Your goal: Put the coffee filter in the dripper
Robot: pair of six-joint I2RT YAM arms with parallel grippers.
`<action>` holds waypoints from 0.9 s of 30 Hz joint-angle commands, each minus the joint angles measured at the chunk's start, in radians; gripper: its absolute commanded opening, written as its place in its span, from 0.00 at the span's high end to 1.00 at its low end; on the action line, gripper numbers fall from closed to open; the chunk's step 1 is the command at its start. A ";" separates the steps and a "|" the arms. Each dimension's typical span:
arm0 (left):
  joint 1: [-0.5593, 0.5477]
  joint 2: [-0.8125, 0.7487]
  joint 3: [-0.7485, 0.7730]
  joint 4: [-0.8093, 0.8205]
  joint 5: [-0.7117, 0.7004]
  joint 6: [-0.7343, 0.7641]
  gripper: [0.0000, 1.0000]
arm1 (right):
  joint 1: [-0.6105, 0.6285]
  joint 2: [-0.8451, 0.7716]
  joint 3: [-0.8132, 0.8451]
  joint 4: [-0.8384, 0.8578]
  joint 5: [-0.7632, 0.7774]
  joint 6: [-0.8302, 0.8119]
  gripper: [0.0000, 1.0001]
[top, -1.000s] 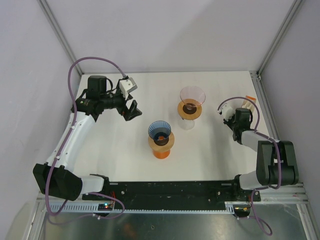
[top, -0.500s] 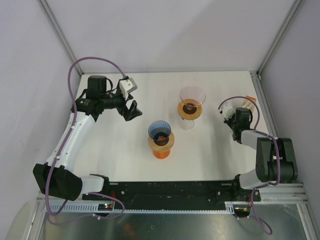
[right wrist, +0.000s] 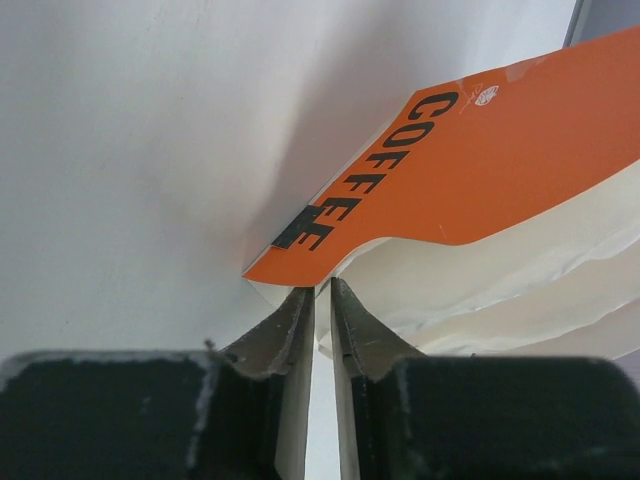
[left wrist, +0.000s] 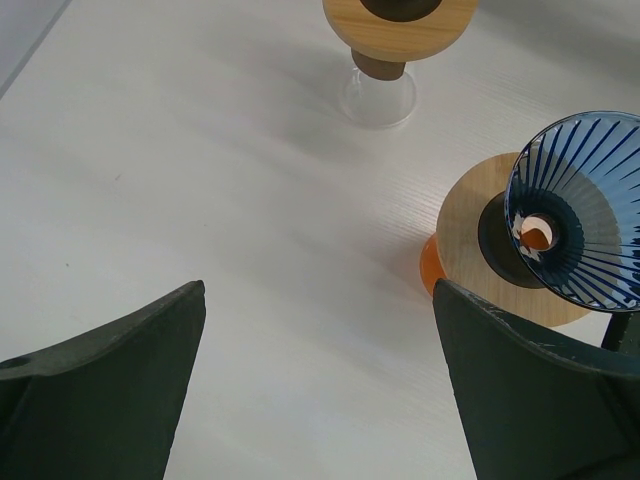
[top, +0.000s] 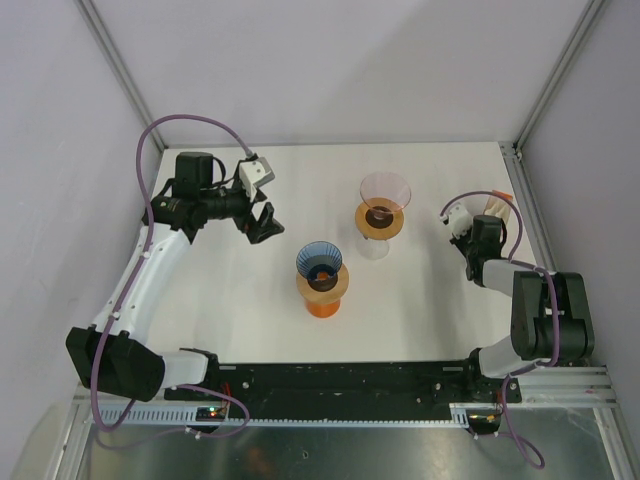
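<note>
A stack of white coffee filters [right wrist: 520,290] under an orange cover printed COFFEE [right wrist: 500,150] lies at the table's right edge [top: 496,204]. My right gripper [right wrist: 322,286] [top: 488,216] is at the stack's near corner. Its jaws are pinched almost together, with a thin white filter edge between the tips. A blue ribbed dripper [top: 320,262] [left wrist: 585,200] sits on a wooden ring over an orange stand at mid table. A pink dripper [top: 384,190] on a wooden ring [left wrist: 400,15] stands behind it. My left gripper [top: 262,222] [left wrist: 318,290] hovers open to the left of both.
The metal frame rail [top: 528,215] runs right beside the filter pack, and grey walls close the table's back and sides. Purple cables loop over both arms. Bare white tabletop [top: 420,300] lies between the drippers and the right arm.
The right gripper has edged slightly farther toward the filter pack and its jaws have narrowed. The left arm and both drippers have stayed where they were.
</note>
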 commanded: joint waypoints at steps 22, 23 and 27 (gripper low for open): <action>0.007 -0.006 0.039 -0.018 0.039 0.032 0.00 | -0.021 -0.172 0.041 -0.050 0.046 0.368 1.00; 0.007 -0.006 0.039 -0.018 0.037 0.033 0.00 | -0.021 -0.182 0.041 -0.061 0.046 0.374 1.00; 0.007 -0.003 0.046 -0.018 0.038 0.031 0.00 | -0.021 -0.235 0.041 -0.101 0.047 0.398 1.00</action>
